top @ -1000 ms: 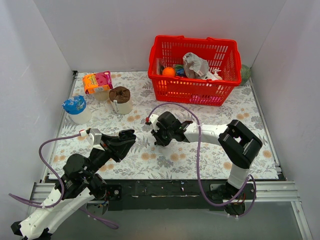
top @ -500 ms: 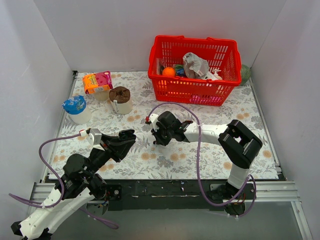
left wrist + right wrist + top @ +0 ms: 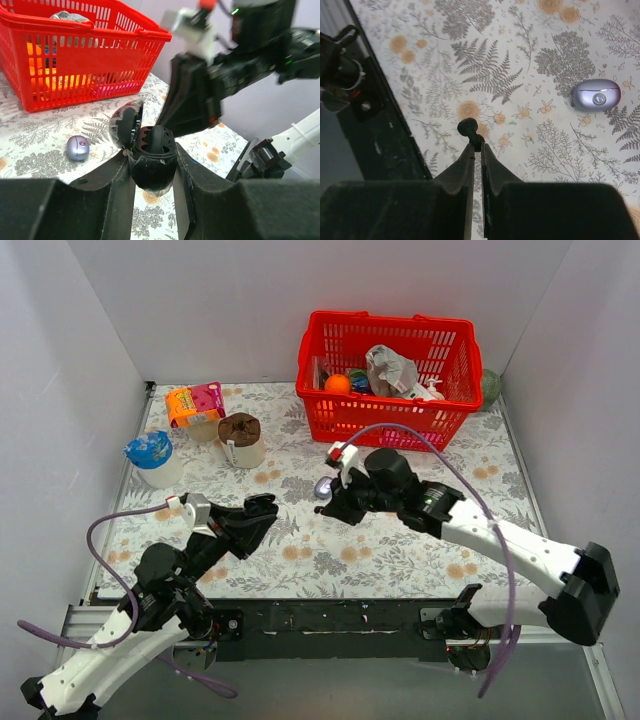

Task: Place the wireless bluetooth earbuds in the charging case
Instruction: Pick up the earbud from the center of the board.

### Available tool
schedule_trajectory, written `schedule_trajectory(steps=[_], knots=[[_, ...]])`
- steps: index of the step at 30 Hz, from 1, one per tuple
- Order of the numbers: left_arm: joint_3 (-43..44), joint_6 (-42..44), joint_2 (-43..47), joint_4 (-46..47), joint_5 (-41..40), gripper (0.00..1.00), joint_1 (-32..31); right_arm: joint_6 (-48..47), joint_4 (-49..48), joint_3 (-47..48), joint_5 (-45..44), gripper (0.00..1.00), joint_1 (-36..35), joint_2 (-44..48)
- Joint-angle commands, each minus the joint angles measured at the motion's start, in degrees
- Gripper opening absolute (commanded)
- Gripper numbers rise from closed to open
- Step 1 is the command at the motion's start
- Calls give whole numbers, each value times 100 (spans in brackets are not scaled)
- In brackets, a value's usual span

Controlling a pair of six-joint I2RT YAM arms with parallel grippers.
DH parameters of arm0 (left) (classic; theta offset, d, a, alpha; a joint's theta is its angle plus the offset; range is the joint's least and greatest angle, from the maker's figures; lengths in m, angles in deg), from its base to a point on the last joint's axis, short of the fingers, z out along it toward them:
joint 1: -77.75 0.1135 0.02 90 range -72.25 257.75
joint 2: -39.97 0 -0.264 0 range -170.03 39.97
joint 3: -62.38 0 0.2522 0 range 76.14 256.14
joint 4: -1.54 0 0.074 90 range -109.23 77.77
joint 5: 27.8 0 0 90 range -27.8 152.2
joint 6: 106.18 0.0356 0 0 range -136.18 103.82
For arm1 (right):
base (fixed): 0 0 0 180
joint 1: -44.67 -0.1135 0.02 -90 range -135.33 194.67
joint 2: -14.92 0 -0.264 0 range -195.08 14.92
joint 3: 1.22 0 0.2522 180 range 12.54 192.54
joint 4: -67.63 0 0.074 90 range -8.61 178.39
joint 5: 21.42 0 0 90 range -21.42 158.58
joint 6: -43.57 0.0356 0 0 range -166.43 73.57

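a lavender pebble point(image 3: 596, 96) lies on the floral surface point(image 3: 530, 30), near the right tool point(image 3: 476, 145) but apart from it; that tool is clenched on a small dark piece point(image 3: 468, 127), and the left tool point(image 3: 152, 162) is grasping a stubby black piece point(image 3: 155, 150)

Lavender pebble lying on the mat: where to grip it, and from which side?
Come straight down from above and pinch the lavender pebble across its narrow width, one jaw on each long flank. It lies flat, a low rounded oval with free mat around it, so a sideways approach would likely slip off.
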Motion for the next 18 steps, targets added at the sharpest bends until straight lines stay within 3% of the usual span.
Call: schedule_trajectory(steps=[1, 9, 13, 18], knots=[[-289, 238, -506, 1162, 249, 0, -4, 169, 1080, 322, 520, 1, -68, 772], [-738, 686, -1586, 3203, 1416, 0, -4, 46, 2521, 1156, 872, 1, -227, 1827], [-607, 460, -2648, 4045, 2540, 0, 14, 20, 2839, 1544, 1100, 1, -244, 1960], [-422, 125, -3441, 4760, 3132, 0, 23, -15, 2901, 1703, 1233, 1, -253, 1960]])
